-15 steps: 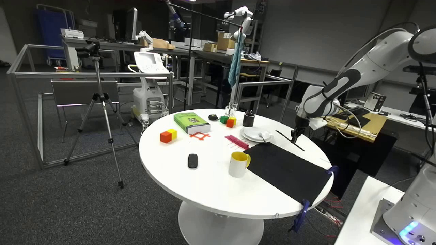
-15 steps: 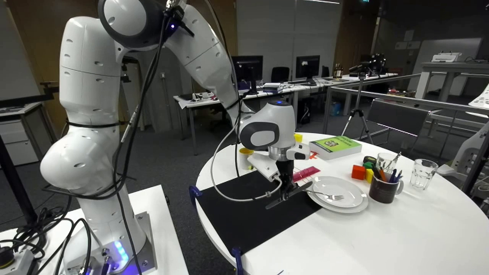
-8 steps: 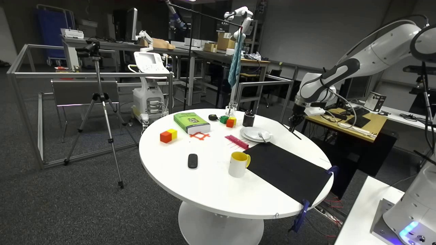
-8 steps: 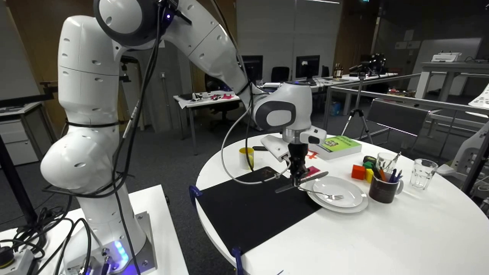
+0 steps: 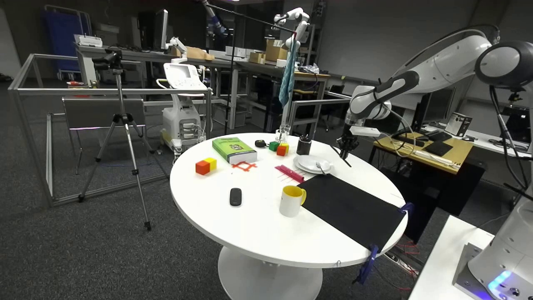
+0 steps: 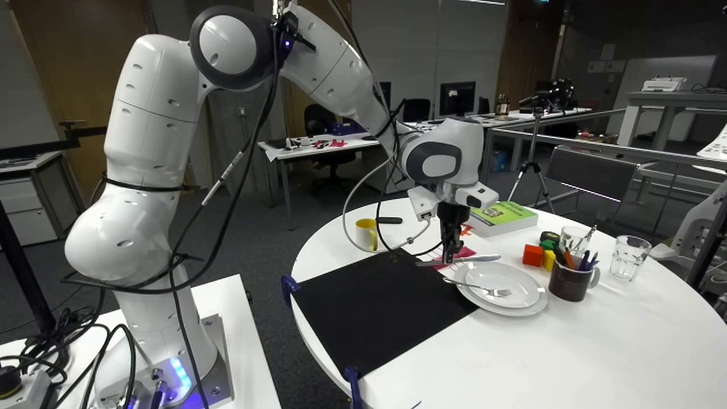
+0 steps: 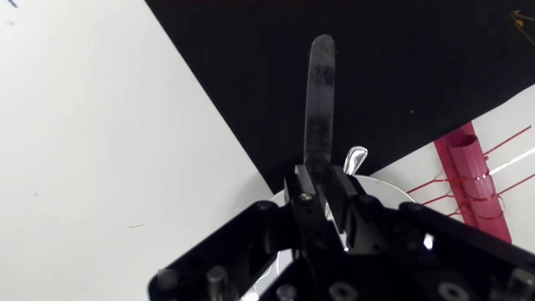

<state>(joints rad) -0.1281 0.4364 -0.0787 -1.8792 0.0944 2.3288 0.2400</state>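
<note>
My gripper is shut on a metal table knife, which runs out from between the pads over the black mat. In an exterior view the gripper holds the knife nearly level above the table, beside the stacked white plates. A fork lies on the plates; its handle end shows beside the fingers in the wrist view. The gripper and knife also show in an exterior view. The gripped part of the knife is partly hidden by the fingers.
A pink holder with thin red rods lies near the plates. A dark mug of pens, a glass, a red cube, a green book and a yellow-white mug stand on the round table. Blue clamps hold the mat.
The gripper has carried the knife farther from the robot base, over toward the plates, and somewhat up. The knife has turned to lie more level in an exterior view. The table objects stayed put.
</note>
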